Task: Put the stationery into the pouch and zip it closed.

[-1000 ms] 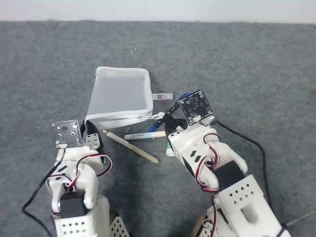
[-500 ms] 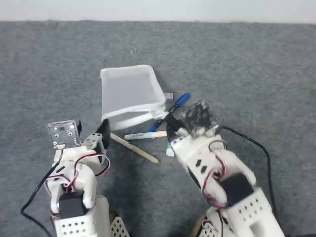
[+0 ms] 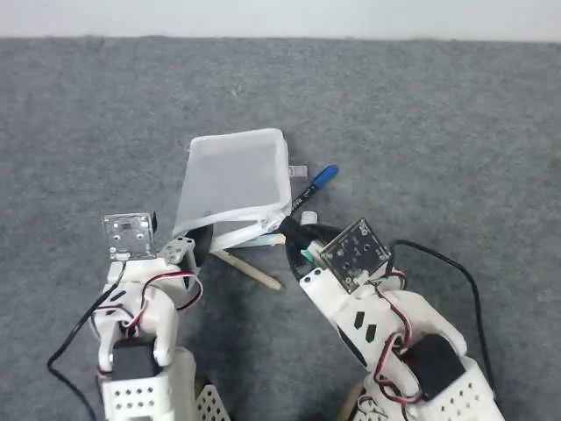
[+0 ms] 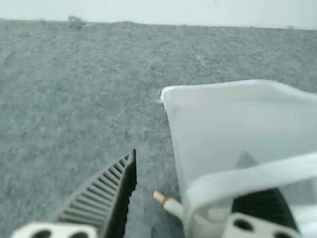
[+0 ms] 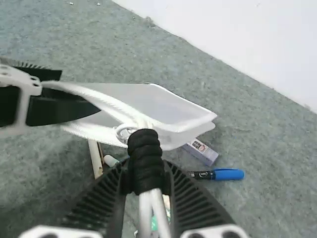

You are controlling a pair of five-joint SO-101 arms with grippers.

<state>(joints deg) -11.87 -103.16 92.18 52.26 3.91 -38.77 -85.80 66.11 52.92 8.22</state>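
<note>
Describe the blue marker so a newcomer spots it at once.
On the grey carpet, find the translucent white pouch ahead of the two arms. Beside its right edge, next to a small pale eraser, lies a slim black marker pen; its bright blue cap sets it apart from the wooden pencil.

This looks like a robotics lab bench. The tabletop (image 3: pixel 456 114) under the pouch (image 3: pixel 237 171) is covered in grey felt-like matting, and behind the pouch it ends at a bare white wall (image 3: pixel 280 16). In front of the pouch stand a left arm (image 3: pixel 131 399) and a right arm (image 3: pixel 377 326) of white plastic, with bare circuit boards (image 3: pixel 353 253), loose red wires (image 3: pixel 387 351) and a trailing black cable (image 3: pixel 462 266).
</note>
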